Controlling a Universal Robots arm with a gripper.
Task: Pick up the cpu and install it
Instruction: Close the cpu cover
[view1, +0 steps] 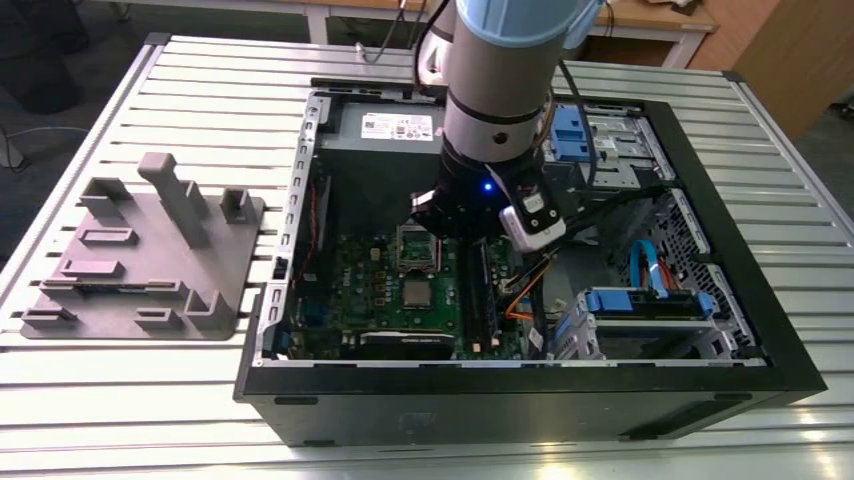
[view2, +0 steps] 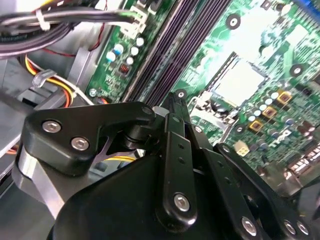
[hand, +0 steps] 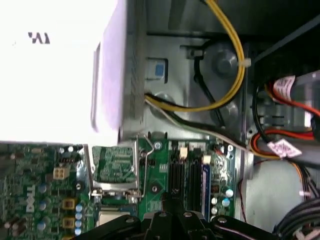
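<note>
In the exterior view, a black steel computer case lay open on the ribbed metal table. A matte grey plastic tray with upright blocks sat on the exterior view's left. The smooth grey robot arm hung into the case above the green motherboard. The cpu, a small flat square with a dull silvery top, lay face up on that board, just beside the hollow square metal frame. Being square, it had no long axis, and its edges ran parallel to the long black memory slots. In the first wrist view, the pincer, black and jointed with bright screw heads, had its fingers drawn narrow with nothing between them. Its tip hung over the memory slots, apart from the pale cpu. A glossy yellow cable curved across the bare metal case wall. In the second wrist view, the cpu showed as a bright square, apart from the pincer's tip.
</note>
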